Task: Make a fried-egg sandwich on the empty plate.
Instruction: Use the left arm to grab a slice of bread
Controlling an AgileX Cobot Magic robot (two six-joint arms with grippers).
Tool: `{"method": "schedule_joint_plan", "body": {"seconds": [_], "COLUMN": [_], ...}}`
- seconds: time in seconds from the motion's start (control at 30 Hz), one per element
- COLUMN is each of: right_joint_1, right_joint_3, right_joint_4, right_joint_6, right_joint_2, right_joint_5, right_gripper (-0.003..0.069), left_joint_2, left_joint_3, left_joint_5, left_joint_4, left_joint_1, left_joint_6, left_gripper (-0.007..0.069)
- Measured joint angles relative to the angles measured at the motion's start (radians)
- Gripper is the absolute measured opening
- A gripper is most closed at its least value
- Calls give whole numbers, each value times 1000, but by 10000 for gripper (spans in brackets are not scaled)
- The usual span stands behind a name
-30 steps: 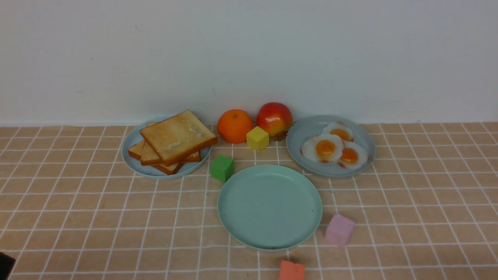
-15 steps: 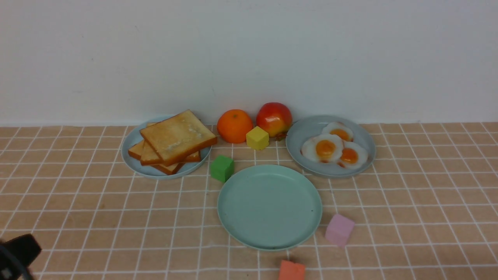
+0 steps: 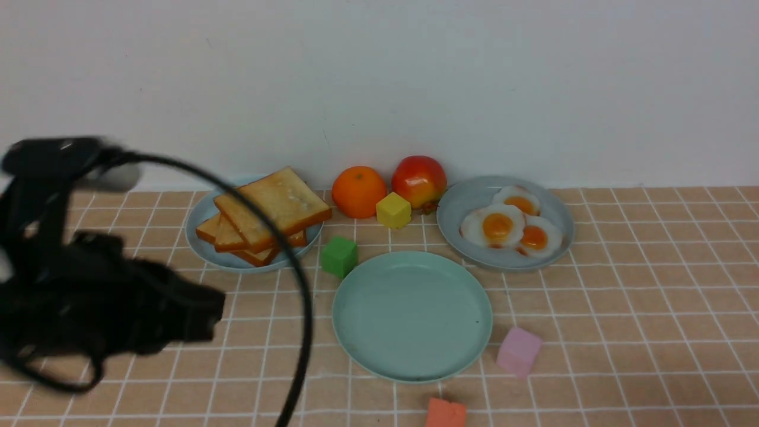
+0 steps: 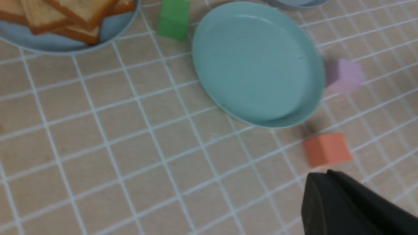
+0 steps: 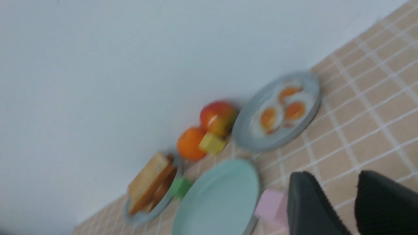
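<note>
The empty plate (image 3: 412, 314), mint green, lies bare at the table's middle front; no fried-egg sandwich is in view. Toast slices (image 3: 270, 213) are stacked on a pale blue plate (image 3: 201, 237) at the back left. Three fried eggs (image 3: 510, 225) lie on a grey-blue plate (image 3: 468, 201) at the back right. My left gripper (image 3: 213, 314), blurred, hangs left of the mint plate, well short of the toast. In the left wrist view this gripper (image 4: 326, 174) is shut with nothing in it, near an orange-red cube (image 4: 327, 150). My right gripper (image 5: 334, 174) stands open and empty beside a pink cube (image 5: 271, 204).
An orange (image 3: 358, 191), an apple (image 3: 418, 181) and a yellow cube (image 3: 393, 210) sit by the back wall between the two rear plates. A green cube (image 3: 339, 256) lies between the toast plate and the mint plate. The left arm's cable (image 3: 296, 267) arcs over the toast plate's front.
My left arm has swung up from the bottom left corner into the left of the front view and reaches toward the middle. Nothing on the table has moved.
</note>
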Motion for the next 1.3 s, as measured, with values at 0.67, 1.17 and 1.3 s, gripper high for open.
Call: {"method": "schedule_joint_plan", "body": {"seconds": [0.67, 1.17, 1.3], "right_joint_1": [74, 99, 99], "right_joint_3": [-827, -829, -829], "right_joint_4": [-214, -213, -203], "right_joint_6": [-376, -377, -376], "right_joint_2": [585, 586, 586], "right_joint_5": [850, 887, 889], "right_gripper": [239, 239, 239], "left_joint_2": [796, 1029, 1052], "left_joint_3": [-646, -796, -796], "left_joint_5": [109, -16, -67], "left_joint_4": [381, 513, 596], "left_joint_1": [9, 19, 19], "left_joint_6": [70, 272, 253], "left_gripper": [4, 347, 352]}}
